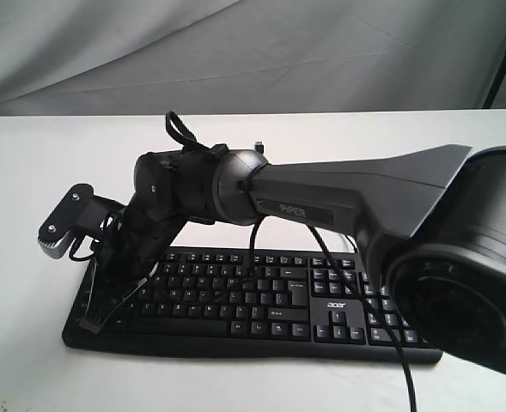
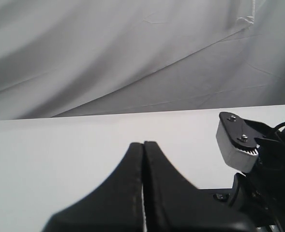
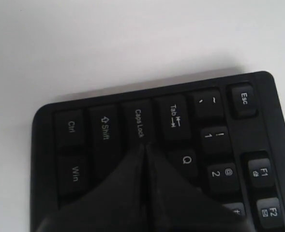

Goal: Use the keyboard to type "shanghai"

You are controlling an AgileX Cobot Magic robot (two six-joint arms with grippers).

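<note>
The black keyboard [image 1: 270, 296] lies across the white table, its number pad and "acer" logo to the right. My right arm reaches over it to its left end. There the right gripper [image 1: 93, 324] is shut, tips pointing down. In the right wrist view the right gripper [image 3: 145, 145] rests its tips at the edge of the Caps Lock key on the keyboard [image 3: 207, 137], hiding the keys beneath; whether it presses a key I cannot tell. My left gripper [image 2: 143, 143] is shut on nothing, above bare table, and is out of the exterior view.
The right arm's dark link [image 1: 347, 193] and a black cable [image 1: 381, 330] hang over the keyboard's middle and right. Its wrist camera block [image 1: 64, 225] sticks out left, also seen as the grey block [image 2: 235, 143]. Grey cloth [image 1: 235, 51] backs the table [image 1: 29, 172].
</note>
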